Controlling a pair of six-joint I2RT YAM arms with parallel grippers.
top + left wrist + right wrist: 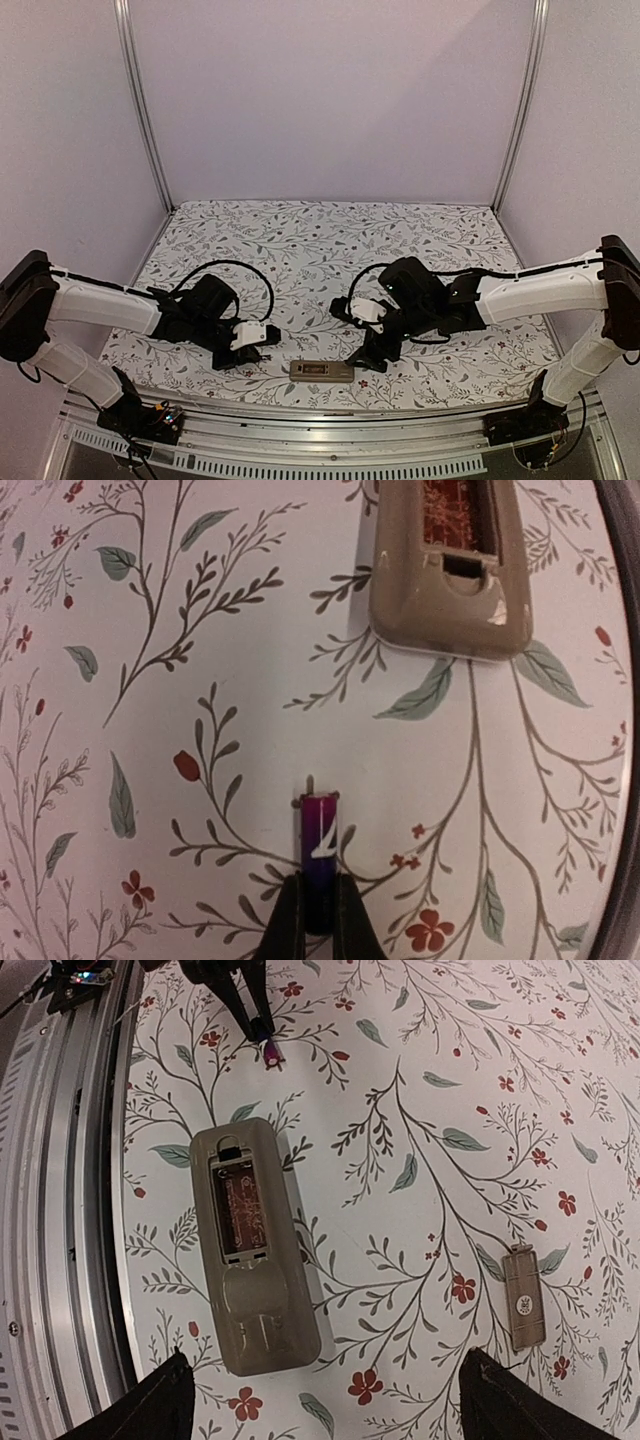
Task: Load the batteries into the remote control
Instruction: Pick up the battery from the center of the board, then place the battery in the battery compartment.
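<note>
The remote control lies back up near the table's front edge, greyish-tan, with its battery recess open and holding no battery. It also shows in the left wrist view and the right wrist view. My left gripper is shut on one purple battery, low over the cloth, a little left of the remote. The battery also shows in the right wrist view. My right gripper is open wide and empty, above the remote's right end. The second battery is not in view.
A small greyish-tan battery cover lies on the floral cloth beyond the remote. The metal rail of the table's front edge runs right beside the remote. Plain walls close the back and sides.
</note>
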